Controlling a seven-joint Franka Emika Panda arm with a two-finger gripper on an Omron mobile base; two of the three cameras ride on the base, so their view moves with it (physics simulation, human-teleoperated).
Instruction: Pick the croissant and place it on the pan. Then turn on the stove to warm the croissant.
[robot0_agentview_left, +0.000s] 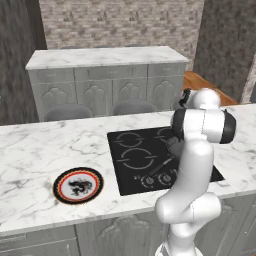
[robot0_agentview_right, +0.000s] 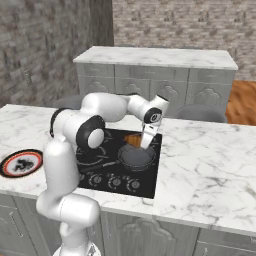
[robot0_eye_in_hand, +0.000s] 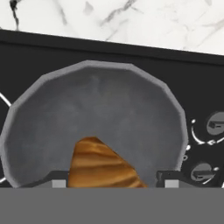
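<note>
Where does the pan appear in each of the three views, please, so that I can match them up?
Left base view: pan mid-right, mostly hidden behind the arm, handle pointing toward the knobs.
Right base view: pan at centre, on the stove.
Hand view: pan across the middle, croissant at its lower rim.
Shared landmark: the stove's knobs.

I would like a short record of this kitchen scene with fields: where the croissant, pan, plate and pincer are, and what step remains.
croissant: golden-brown croissant between the pincer's tips, above the pan
pan: grey pan on the black stove, handle toward the knobs
plate: round plate on the marble counter, left of the stove, no food on it
pincer: pincer jaws apart, over the pan; contact with the croissant unclear
remaining step: probably retreat, then turn a knob
</note>
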